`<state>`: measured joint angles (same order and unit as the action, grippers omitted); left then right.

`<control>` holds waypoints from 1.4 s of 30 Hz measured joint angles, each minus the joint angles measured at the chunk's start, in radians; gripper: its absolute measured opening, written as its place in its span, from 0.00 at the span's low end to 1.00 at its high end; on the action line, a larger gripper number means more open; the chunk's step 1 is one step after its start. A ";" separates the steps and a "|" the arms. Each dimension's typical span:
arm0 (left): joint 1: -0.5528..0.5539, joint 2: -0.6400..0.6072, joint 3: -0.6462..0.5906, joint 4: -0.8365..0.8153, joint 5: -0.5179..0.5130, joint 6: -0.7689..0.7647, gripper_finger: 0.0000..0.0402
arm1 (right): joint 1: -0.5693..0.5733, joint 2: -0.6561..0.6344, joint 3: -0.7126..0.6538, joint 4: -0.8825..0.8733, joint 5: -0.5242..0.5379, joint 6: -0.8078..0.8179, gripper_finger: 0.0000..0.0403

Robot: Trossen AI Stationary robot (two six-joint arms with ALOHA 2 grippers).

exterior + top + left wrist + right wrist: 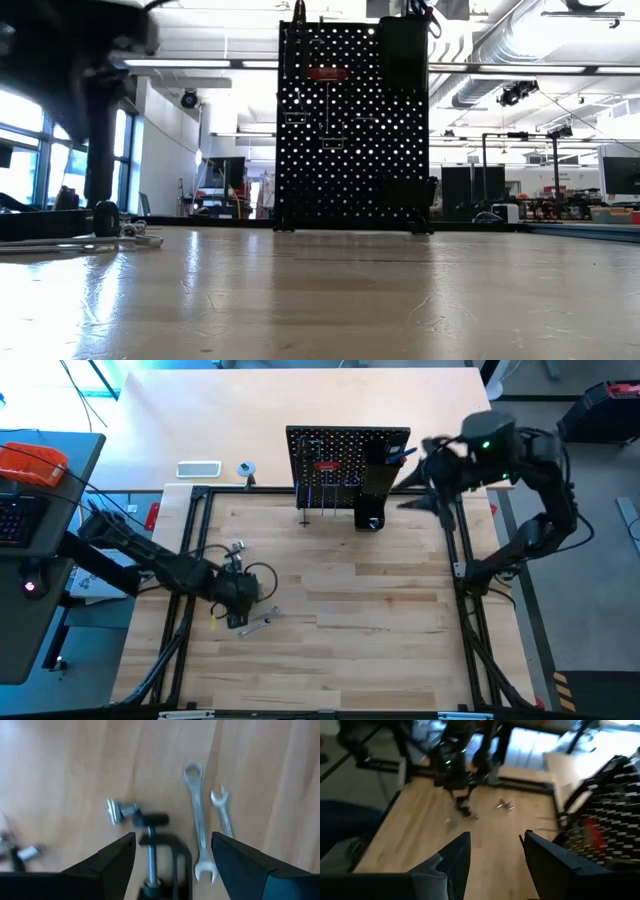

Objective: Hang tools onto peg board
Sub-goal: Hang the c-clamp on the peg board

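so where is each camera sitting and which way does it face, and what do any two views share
High view: overhead, straight down on the table; both arms show, left gripper over loose tools, right gripper beside the peg board.
Low view: table height, level toward the peg board; a blurred arm at upper left.
Left wrist view: down between its open fingers at the C-clamp and silver wrench.
Right wrist view: across the table past its fingers toward the left arm.
Shared: high and low both show the peg board.
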<state>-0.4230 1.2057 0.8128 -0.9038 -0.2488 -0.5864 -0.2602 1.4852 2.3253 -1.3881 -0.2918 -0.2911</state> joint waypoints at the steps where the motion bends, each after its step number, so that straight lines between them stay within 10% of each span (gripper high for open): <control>1: -0.017 0.000 -0.021 0.008 0.001 -0.033 0.63 | 0.022 0.007 0.000 -0.013 0.005 0.006 0.44; 19: -0.176 0.000 -0.254 0.161 0.023 -0.292 0.62 | 0.267 0.146 0.000 -0.090 0.204 0.092 0.44; 33: -0.174 0.018 -0.273 0.226 0.056 -0.214 0.22 | 0.337 0.208 0.000 -0.095 0.267 0.137 0.44; 42: -0.172 0.060 -0.275 0.261 0.058 -0.202 0.27 | 0.381 0.240 0.000 -0.097 0.293 0.165 0.44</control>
<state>-0.5952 1.2654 0.5375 -0.6429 -0.1905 -0.7885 0.1207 1.7248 2.3253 -1.4849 0.0011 -0.1257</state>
